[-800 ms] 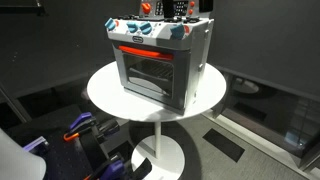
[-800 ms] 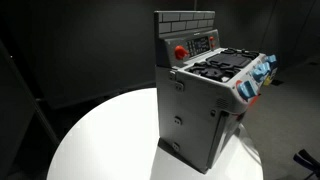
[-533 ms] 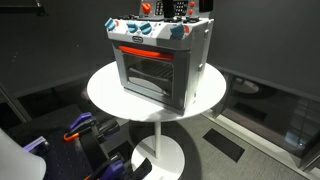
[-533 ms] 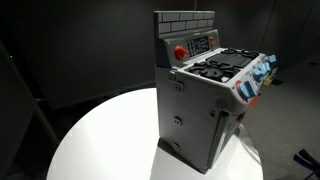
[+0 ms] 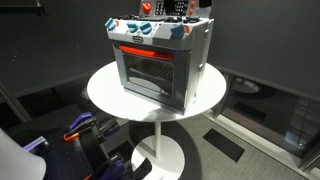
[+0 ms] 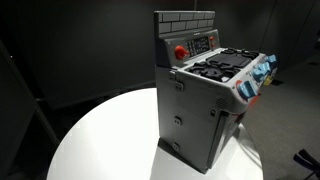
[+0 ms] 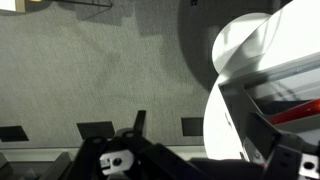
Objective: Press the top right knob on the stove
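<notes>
The stove (image 5: 160,62) is a small silver-grey toy oven with a dark glass door and a red strip above it. It stands on a round white table (image 5: 110,95). Blue knobs (image 5: 140,28) line its white front panel, and they also show in an exterior view (image 6: 262,72). A red button (image 6: 180,51) sits on the grey brick-pattern back panel. The gripper shows at the top edge of one exterior view. In the wrist view my gripper (image 7: 200,140) is open and empty, apart from the stove (image 7: 295,100), which lies at the right edge beside the table rim (image 7: 213,125).
The table stands on a white pedestal foot (image 5: 160,155) over dark floor. Purple and orange gear (image 5: 80,128) lies low beside it. The surroundings are dark curtains and grey carpet (image 7: 100,70). The tabletop is bare in front of the stove (image 6: 100,140).
</notes>
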